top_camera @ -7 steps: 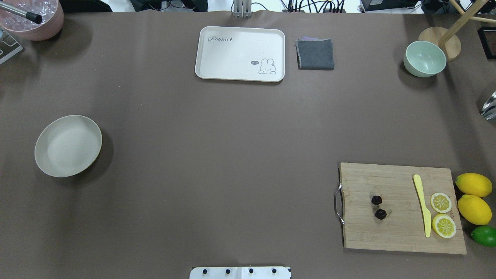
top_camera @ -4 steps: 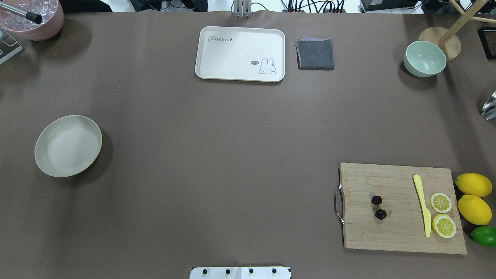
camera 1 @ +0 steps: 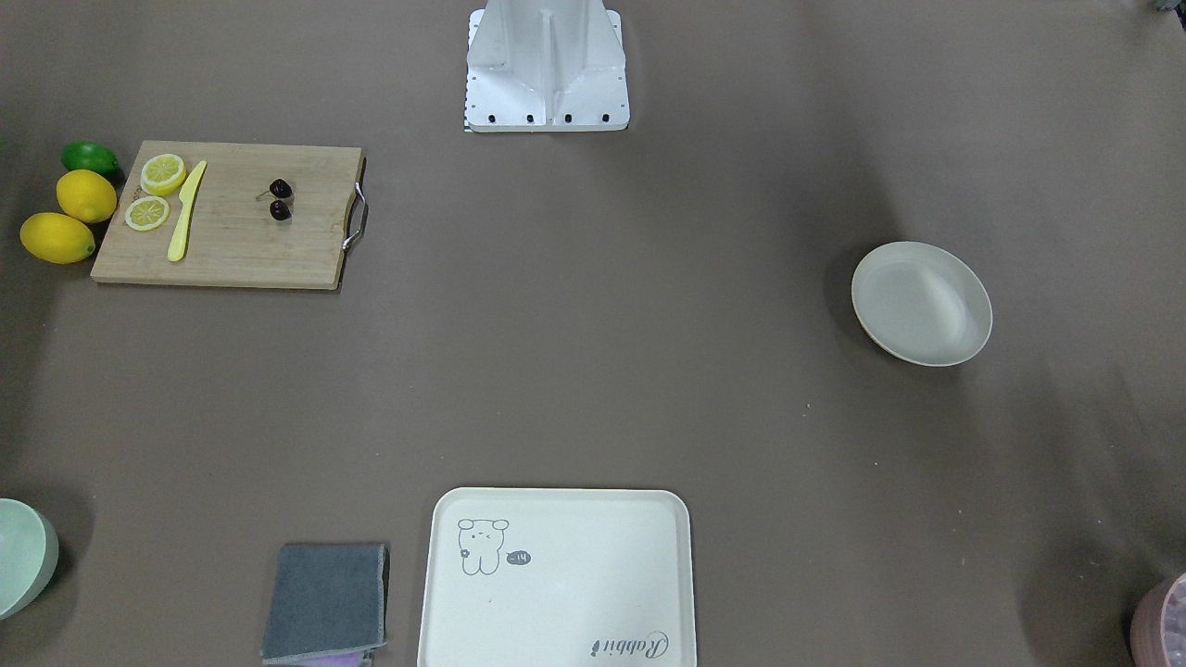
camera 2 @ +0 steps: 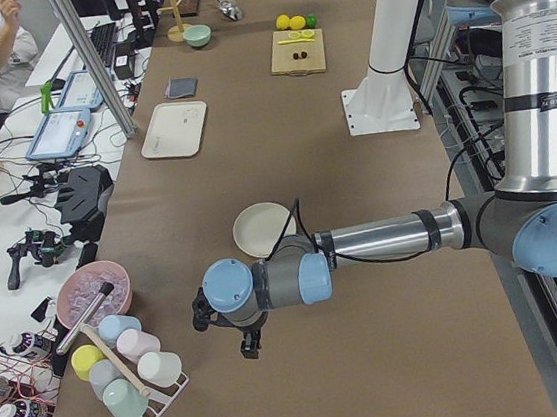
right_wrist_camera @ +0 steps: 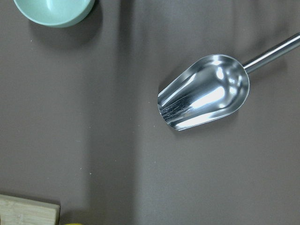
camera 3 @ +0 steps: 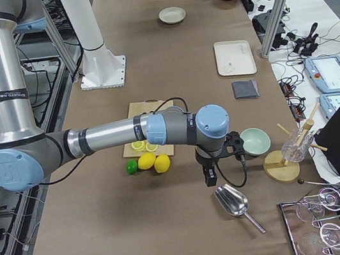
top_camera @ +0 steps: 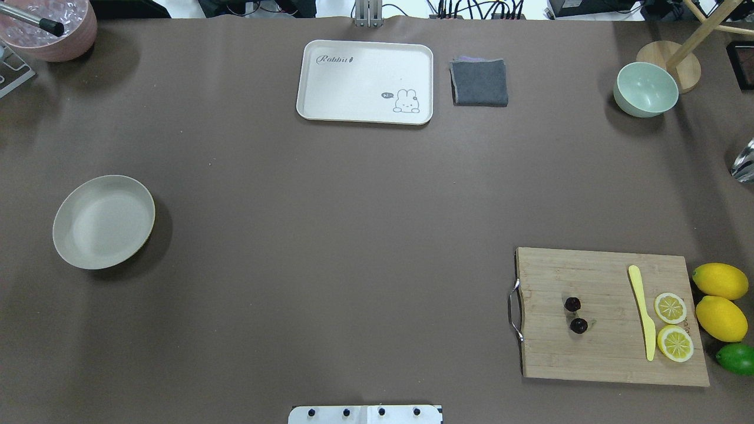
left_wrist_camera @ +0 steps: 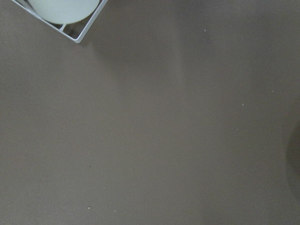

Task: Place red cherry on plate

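The red cherry (top_camera: 578,325) is a pair of dark round fruits lying on the wooden cutting board (top_camera: 607,353) at the right front; the front-facing view also catches the cherry (camera 1: 280,209). The plate (top_camera: 103,222), round, off-white and empty, sits far off on the table's left side (camera 1: 921,304). My left gripper (camera 2: 246,345) hovers past the plate beside a cup rack. My right gripper (camera 3: 209,176) hangs beyond the lemons, over a metal scoop. Both show only in side views, and both are open.
On the board lie a yellow knife (top_camera: 642,312) and two lemon slices (top_camera: 670,307); two lemons (top_camera: 720,281) and a lime (top_camera: 736,358) sit beside it. A rabbit tray (top_camera: 365,82), grey cloth (top_camera: 479,82), green bowl (top_camera: 645,88) and scoop (right_wrist_camera: 206,91) stand farther back.
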Motion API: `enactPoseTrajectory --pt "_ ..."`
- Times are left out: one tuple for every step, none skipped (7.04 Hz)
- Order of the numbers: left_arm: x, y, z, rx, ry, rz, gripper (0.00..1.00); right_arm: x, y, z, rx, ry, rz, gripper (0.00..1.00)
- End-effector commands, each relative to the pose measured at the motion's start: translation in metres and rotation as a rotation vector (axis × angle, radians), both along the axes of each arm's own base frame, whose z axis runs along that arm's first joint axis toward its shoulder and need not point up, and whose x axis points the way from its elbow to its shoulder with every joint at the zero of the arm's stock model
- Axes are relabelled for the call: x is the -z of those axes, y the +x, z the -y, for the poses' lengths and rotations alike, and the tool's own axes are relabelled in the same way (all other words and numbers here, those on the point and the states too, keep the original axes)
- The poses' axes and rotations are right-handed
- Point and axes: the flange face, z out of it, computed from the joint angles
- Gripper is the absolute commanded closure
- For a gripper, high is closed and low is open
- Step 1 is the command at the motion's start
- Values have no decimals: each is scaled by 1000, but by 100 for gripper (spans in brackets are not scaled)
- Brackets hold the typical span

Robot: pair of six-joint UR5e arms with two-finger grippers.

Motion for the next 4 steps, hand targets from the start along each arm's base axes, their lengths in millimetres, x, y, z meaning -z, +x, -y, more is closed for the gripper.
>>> enactPoseTrajectory --pt "0 2 -19 4 9 -8 2 2 -3 -20 -6 0 24 0" --pt "17 3 -18 23 17 -13 1 4 -3 -21 -5 2 16 0" --pt "36 5 -15 53 14 -45 1 7 -12 -18 17 17 16 0" --pt "49 14 -9 39 29 -115 1 9 -35 -10 64 23 7 0"
